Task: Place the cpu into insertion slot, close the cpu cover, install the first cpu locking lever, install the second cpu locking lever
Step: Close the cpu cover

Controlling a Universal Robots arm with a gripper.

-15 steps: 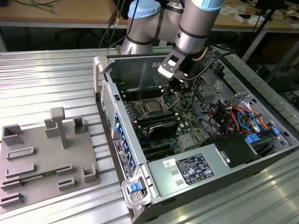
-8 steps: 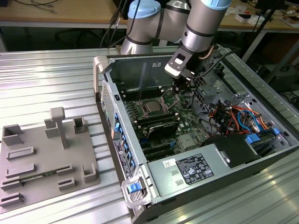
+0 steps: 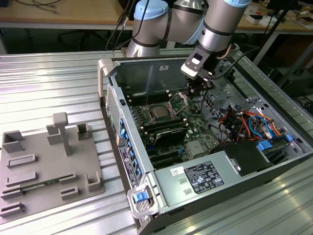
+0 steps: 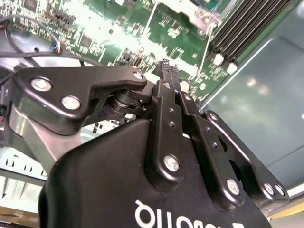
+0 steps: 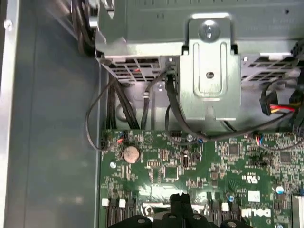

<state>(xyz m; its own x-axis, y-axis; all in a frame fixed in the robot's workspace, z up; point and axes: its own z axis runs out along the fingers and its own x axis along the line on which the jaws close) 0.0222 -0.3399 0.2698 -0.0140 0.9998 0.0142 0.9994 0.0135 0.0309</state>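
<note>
In the exterior view the cpu (image 3: 159, 111) lies flat in the insertion slot (image 3: 150, 105) on the green board of the open computer case. The cpu cover (image 3: 179, 101) stands tilted up at the slot's far side. My gripper (image 3: 194, 92) hangs just beside the raised cover, towards the exterior view's right. In both wrist views its black fingertips (image 4: 166, 69) (image 5: 179, 198) are pressed together over the green board, with nothing visible between them. A thin wire lever (image 4: 205, 47) runs past the tips, next to a silver frame (image 4: 199, 16).
Black memory slots (image 3: 165, 128) lie in front of the socket. Bundles of red, orange and blue cables (image 3: 244, 122) fill the case at the exterior view's right. A grey labelled box (image 3: 195, 178) sits at the case front. A grey fixture plate (image 3: 46, 164) lies on the ribbed table.
</note>
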